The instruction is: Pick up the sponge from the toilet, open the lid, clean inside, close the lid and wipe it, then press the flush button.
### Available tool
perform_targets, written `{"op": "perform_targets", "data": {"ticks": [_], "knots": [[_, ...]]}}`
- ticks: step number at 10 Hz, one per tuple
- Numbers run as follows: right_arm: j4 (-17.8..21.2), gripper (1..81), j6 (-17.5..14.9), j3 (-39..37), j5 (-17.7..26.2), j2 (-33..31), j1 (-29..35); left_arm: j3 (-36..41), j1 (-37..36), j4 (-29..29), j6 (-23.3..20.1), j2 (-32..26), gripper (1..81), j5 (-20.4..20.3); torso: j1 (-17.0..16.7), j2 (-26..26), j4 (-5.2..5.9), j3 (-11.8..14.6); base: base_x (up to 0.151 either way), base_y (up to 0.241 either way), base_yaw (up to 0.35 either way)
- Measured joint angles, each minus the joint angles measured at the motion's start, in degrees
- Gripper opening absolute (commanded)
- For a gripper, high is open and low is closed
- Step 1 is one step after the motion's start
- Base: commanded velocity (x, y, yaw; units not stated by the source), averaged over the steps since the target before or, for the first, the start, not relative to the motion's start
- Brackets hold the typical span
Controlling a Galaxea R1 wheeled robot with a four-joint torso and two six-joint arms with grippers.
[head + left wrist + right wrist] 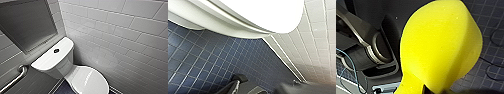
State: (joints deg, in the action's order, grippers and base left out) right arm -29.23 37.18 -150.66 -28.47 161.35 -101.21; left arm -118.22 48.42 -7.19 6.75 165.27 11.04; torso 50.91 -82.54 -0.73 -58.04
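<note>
Jaws of R gripper (422,88) pinch sponge (441,42) at its narrow end; L gripper (265,88) state: can't tell. Shut lid (91,81) sits lower centre of head frame, long axis from tank (53,56) toward lower right; L arm judged nearer.

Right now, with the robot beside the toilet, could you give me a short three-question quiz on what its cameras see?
1. True or false: the lid is raised.
2. The flush button sits on: A the tank top; B a sink; C a door.
3. Fill in: the sponge is ___ in colour.
Key: 1 false; 2 A; 3 yellow.
</note>
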Motion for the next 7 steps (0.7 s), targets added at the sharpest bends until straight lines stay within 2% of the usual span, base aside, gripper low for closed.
{"op": "perform_targets", "data": {"ticks": [2, 6, 7], "knots": [[0.0, 1.0, 0.0, -0.99, 0.9, 1.24, 0.3, -0.74, -0.6, -2.15, 1.16, 0.94, 81.1, -0.85, 0.0, 0.02, 0.0, 0.0, 0.0, 0.0, 0.0], [-0.04, 1.0, 0.0, -2.12, 1.57, 1.99, 0.77, -2.52, -1.87, -3.63, 7.41, 2.21, 81.1, -2.84, 0.0, 0.02, -0.09, -0.02, 0.0, 0.0, 0.0], [-0.01, 1.0, -0.02, -2.12, 1.55, 2.07, 1.21, -2.52, -2.12, -3.72, 9.28, 2.21, 81.1, -3.24, 0.0, 0.02, -0.68, -0.02, 0.0, 0.0, 0.0]]}}
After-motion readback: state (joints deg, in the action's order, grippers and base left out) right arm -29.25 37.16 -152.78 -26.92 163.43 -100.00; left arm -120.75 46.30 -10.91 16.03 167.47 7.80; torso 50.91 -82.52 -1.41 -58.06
